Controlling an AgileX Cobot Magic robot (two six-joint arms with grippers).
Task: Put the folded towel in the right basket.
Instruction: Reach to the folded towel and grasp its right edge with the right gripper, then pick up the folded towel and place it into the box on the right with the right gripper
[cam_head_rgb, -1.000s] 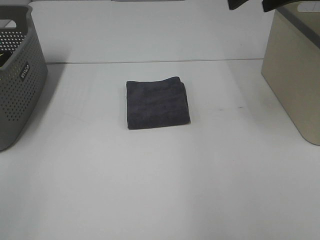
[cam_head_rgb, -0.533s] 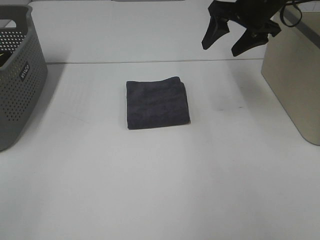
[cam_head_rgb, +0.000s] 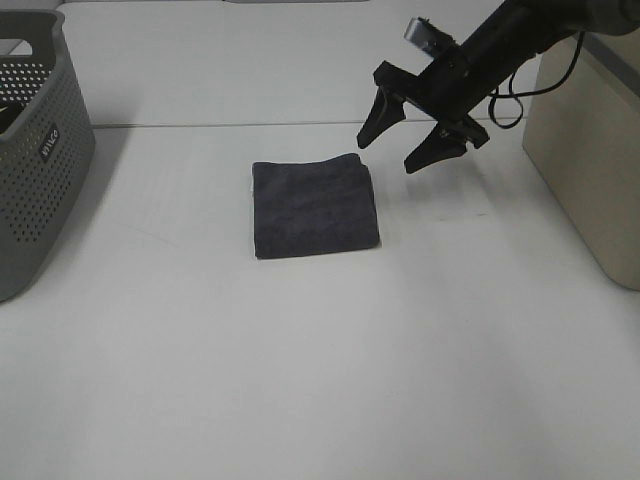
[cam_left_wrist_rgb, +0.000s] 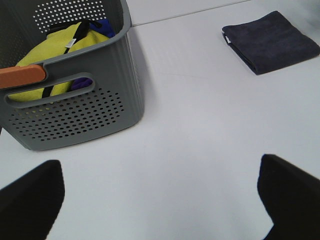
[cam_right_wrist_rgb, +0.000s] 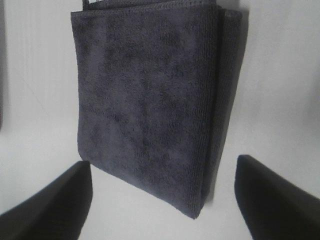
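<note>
Wide-open right gripper (cam_head_rgb: 388, 154) being held just beside the folded towel (cam_head_rgb: 314, 208).
The towel is lying flat on the counter (cam_head_rgb: 300, 350), that gripper at its 2 o'clock, the right basket (cam_head_rgb: 590, 150) at 3 o'clock; the left gripper (cam_left_wrist_rgb: 160, 200) is also being held wide.

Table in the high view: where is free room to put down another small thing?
The whole near strip of the table, in front of the towel, is bare. Bare too is the gap between the towel and the grey basket. It is crowded between the towel and the beige basket, where the open right hand hovers.
</note>
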